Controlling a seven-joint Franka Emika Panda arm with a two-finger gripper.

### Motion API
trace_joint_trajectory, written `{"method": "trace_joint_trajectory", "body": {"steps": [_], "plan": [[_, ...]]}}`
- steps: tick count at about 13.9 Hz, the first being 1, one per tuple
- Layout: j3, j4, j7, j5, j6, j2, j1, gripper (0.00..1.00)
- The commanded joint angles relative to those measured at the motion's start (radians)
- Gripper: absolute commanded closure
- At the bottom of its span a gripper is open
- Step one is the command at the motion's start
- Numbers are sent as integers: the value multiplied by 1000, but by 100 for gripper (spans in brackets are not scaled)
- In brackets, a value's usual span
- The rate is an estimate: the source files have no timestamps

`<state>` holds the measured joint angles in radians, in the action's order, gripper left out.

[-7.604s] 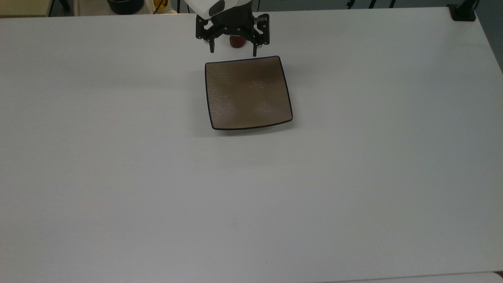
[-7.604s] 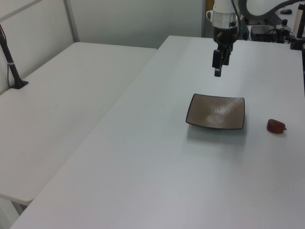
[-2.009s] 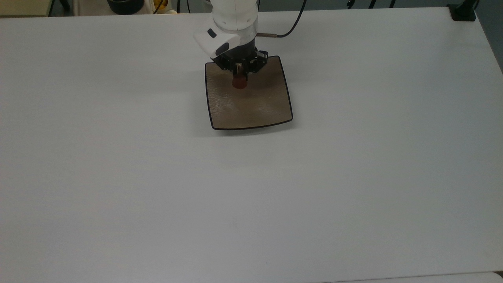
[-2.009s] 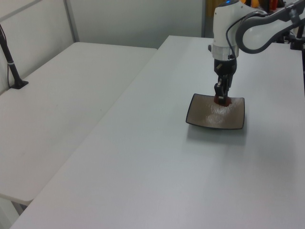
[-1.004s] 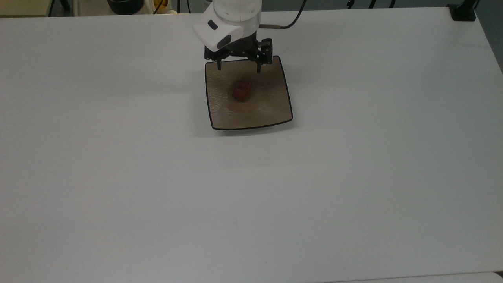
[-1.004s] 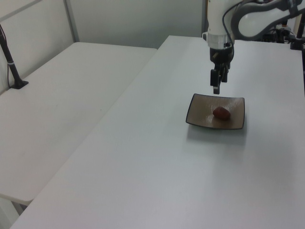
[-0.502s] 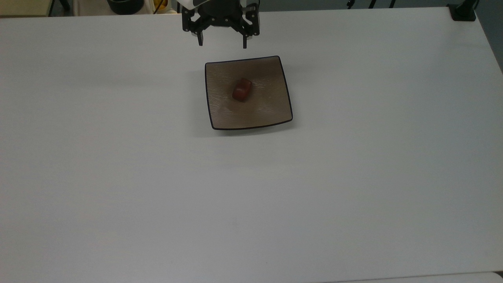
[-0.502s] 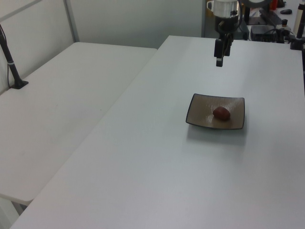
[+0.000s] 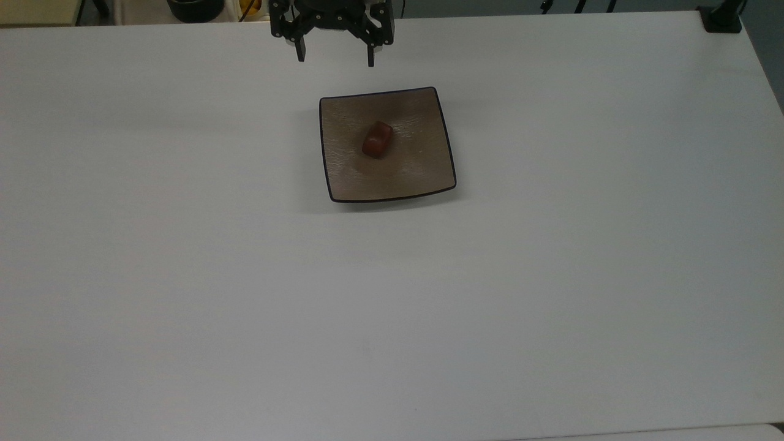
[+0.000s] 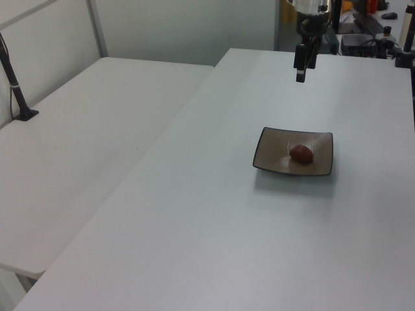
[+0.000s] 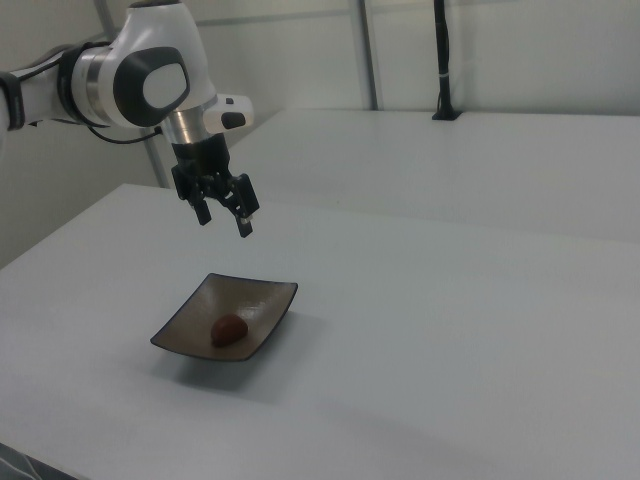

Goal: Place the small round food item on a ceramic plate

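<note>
The small round food item [image 9: 376,139] lies on the ceramic plate [image 9: 401,177], just toward 11 o'clock of the plate's middle in the top view. The plate sits on the desk [image 9: 551,275], toward 12 o'clock of the desk's centre in the top view, with bare desk all round it. The tool [image 9: 335,58] hangs in the air above the desk, beyond the plate's far edge at 11 o'clock in the top view, its two fingers spread apart, well clear of plate and food.

Even, diffuse overhead light, dimmer in the top view, casts soft shadows beside the plate [image 9: 343,177] on the matte table [image 9: 429,306].
</note>
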<state>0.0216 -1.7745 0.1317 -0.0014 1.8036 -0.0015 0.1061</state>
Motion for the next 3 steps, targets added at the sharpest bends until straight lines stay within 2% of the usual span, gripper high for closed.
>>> {"method": "trace_joint_trajectory", "body": {"steps": [1, 3], "plan": [[-12, -39, -24, 23, -1, -28, 12, 0], [-12, -42, -27, 21, -1, -29, 24, 0]]}}
